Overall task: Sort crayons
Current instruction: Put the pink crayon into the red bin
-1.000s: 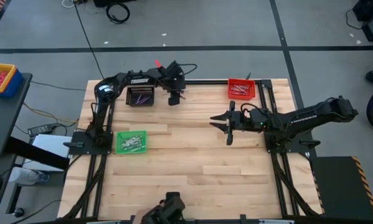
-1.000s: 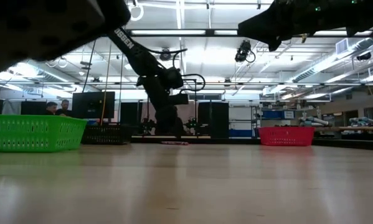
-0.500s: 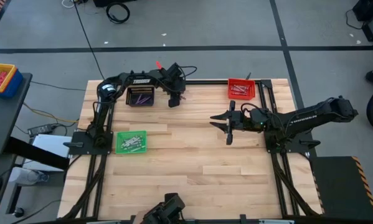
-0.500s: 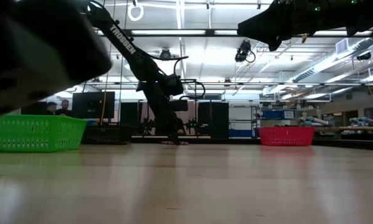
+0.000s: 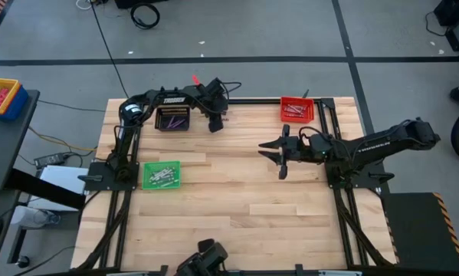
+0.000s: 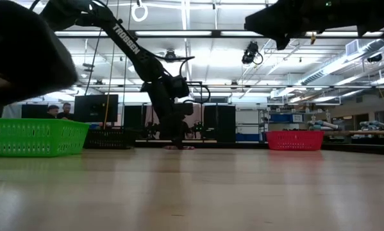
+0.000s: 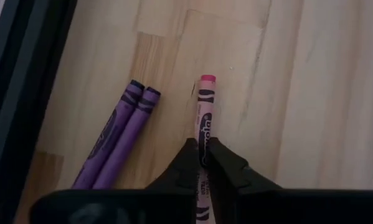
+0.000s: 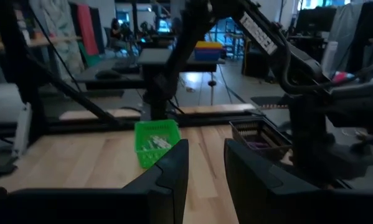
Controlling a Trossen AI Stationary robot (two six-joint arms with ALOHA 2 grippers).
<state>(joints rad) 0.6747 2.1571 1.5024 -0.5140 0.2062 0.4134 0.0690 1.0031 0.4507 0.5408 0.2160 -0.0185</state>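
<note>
My left gripper [image 5: 216, 123] stands low over the table's far edge, right of the black bin [image 5: 172, 119], and is shut on a pinkish-red crayon [image 7: 205, 112]. Two purple crayons [image 7: 121, 140] lie side by side on the wood just beside it. My right gripper [image 5: 278, 156] hangs open over the table's middle, with nothing between its fingers [image 8: 167, 174]. In the low view the left gripper [image 6: 179, 142] reaches down to the tabletop. My left gripper pinches the pinkish-red crayon about its middle [image 7: 203, 138] between its two fingers, one on each long side. The fingers come from above, pointing down. The crayon lies flat on the wood, and its flat end [image 7: 207, 79] sticks out past the fingertips.
A red bin [image 5: 297, 110] stands at the far right and a green bin [image 5: 162, 175] at the near left, both with crayons in them. The black bin holds purple ones. A dark frame rail [image 7: 24, 93] runs close beside the purple crayons.
My left gripper has come down to the tabletop near the far edge and shut on the pinkish-red crayon, which still lies on the wood.
</note>
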